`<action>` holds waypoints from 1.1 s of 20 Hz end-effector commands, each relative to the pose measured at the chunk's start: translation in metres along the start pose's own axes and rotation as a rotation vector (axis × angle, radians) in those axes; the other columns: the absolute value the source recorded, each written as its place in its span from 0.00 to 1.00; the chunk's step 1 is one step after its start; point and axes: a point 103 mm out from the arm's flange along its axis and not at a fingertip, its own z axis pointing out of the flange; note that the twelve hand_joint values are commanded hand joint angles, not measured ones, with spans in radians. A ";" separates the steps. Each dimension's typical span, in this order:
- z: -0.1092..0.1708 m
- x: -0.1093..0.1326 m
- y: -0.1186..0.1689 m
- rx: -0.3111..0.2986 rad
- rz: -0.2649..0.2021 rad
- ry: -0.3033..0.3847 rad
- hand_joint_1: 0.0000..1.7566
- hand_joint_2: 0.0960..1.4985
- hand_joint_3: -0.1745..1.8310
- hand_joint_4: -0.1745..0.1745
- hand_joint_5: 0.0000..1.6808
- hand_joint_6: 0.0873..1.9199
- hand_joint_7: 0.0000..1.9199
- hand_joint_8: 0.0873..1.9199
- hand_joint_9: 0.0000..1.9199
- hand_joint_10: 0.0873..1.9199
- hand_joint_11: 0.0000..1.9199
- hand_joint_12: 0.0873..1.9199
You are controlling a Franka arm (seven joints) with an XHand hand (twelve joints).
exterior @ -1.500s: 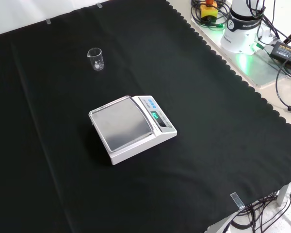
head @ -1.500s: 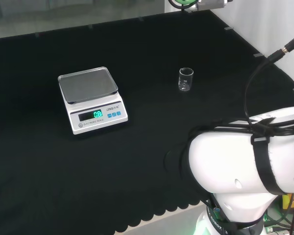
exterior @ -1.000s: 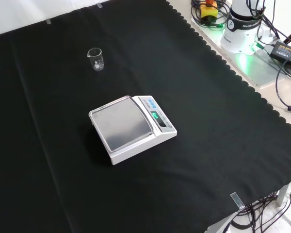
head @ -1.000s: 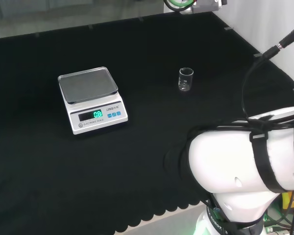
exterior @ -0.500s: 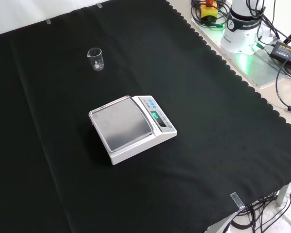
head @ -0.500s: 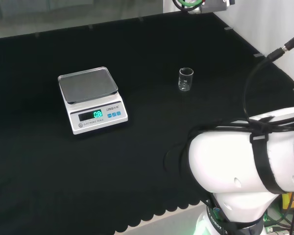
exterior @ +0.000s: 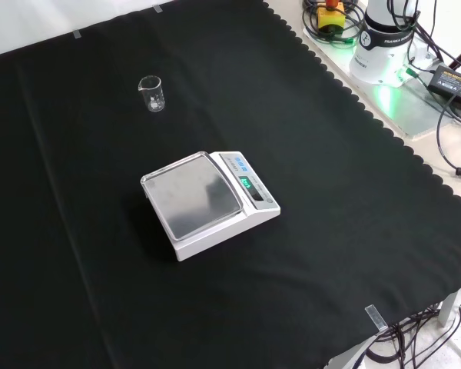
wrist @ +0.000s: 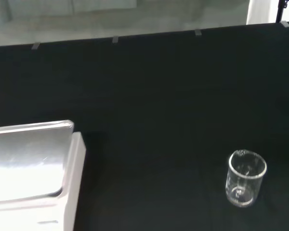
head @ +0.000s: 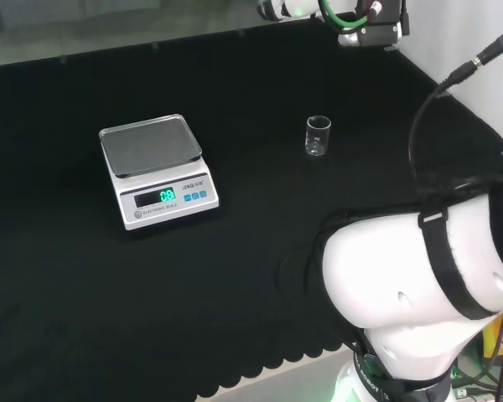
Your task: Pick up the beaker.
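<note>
Beaker waiting, approach not yet made

The beaker [head: 318, 136] stands upright right of centre in the head view, apart from the scale [head: 157, 170]. Hand's fingers unseen, so cannot tell; probably best approached from the side, below the rim.

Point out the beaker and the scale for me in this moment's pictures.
beaker [head: 318, 136], head view, on its clear glass wall, about mid-height.
scale [exterior: 192, 194], front view, on the middle of its metal weighing pan.
</note>
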 end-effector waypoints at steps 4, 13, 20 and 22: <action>0.064 -0.074 0.060 0.042 0.008 0.065 0.18 0.48 0.17 0.46 0.05 0.00 0.00 0.21 0.00 0.20 0.00 0.79; 0.107 -0.093 0.097 0.073 -0.040 0.103 0.18 0.48 0.17 0.46 0.06 0.00 0.00 0.23 0.00 0.20 0.00 0.78; 0.138 -0.099 0.123 0.116 -0.012 0.130 0.18 0.48 0.16 0.44 0.06 0.00 0.00 0.23 0.00 0.20 0.00 0.78; 0.148 -0.106 0.128 0.123 -0.026 0.143 0.18 0.48 0.16 0.44 0.06 0.00 0.00 0.23 0.00 0.20 0.00 0.78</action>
